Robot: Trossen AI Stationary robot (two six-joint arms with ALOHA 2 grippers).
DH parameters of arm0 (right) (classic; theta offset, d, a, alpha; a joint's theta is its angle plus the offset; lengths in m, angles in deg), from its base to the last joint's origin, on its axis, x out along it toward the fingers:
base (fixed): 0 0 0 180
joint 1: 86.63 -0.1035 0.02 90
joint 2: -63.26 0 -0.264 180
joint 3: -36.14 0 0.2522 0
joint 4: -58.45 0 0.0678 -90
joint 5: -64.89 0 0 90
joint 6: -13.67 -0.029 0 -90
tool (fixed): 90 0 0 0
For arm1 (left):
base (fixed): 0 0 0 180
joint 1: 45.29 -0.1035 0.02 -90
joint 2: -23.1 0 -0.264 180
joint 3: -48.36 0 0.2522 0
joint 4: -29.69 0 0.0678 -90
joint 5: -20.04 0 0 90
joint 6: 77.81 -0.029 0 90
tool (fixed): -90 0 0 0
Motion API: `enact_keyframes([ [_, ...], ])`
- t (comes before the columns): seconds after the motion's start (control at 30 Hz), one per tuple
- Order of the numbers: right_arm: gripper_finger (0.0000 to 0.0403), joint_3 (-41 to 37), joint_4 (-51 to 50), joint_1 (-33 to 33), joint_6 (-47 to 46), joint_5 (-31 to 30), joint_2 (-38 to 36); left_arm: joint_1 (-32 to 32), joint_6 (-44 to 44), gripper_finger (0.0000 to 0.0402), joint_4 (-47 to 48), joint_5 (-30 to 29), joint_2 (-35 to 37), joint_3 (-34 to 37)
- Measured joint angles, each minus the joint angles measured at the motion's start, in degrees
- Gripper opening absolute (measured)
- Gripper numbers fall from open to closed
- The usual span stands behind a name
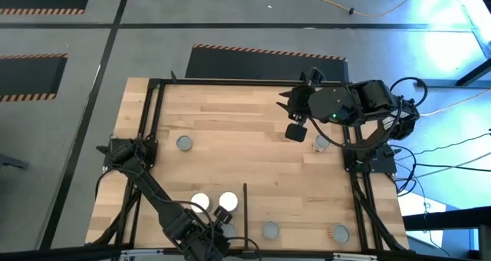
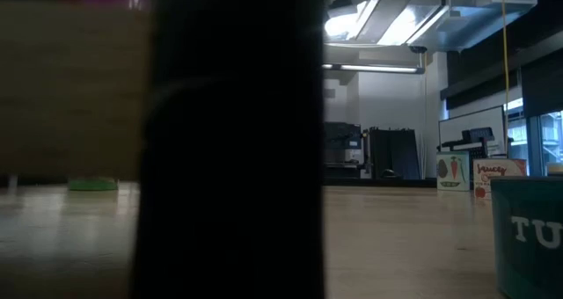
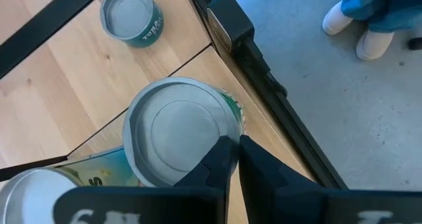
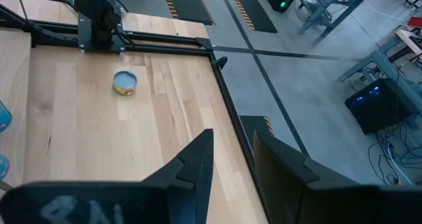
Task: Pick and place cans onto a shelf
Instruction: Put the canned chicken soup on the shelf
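At the near edge of the table, the left gripper [image 3: 232, 159] hangs over a grey-topped can [image 3: 179, 130], its two dark fingers [image 3: 217, 163] almost pressed together with only a thin slit between them. The tips sit on or just above the can's rim; whether they touch it cannot be told. Nothing is pinched between them. This can stands beside the black frame rail [image 3: 273, 95] at the board's edge, with another pale can top [image 3: 30, 196] just beside it and a teal-labelled can [image 3: 131, 14] farther off, past a thin black bar [image 3: 49, 26].

From above, the left arm reaches down along the table's left side to the two white-topped cans [image 1: 214, 203]. More cans stand apart on the wooden board [image 1: 238, 130]: one [image 1: 184, 143] towards the left, two [image 1: 270, 230] along the near edge, and one [image 1: 321, 143] under the right arm.

Farther back on the right, the right gripper [image 4: 232, 159] waits above the board's edge, fingers spread and empty. A yellow-labelled can [image 4: 124, 82] lies ahead of it near the far frame corner.

Off the table, a person's pale shoes [image 3: 356, 29] stand on the grey floor.
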Motion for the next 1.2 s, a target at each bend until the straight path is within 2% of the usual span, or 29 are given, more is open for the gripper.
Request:
enact_keyframes([
  [0.5,0.011,0.0,0.0,0.0,-0.04,0.02,0.0,-0.17,7.26,0.002,-0.05,0.23,0.0,0.0],
  [0.9,0.011,0.0,0.0,0.0,-0.12,0.02,0.0,-0.15,7.09,0.0006,-0.03,1.09,0.0,0.0],
  [1.2,0.011,0.0,0.0,0.01,-0.15,0.06,0.0,-0.17,7.48,0.0034,-0.04,-2.16,0.02,0.0],
])
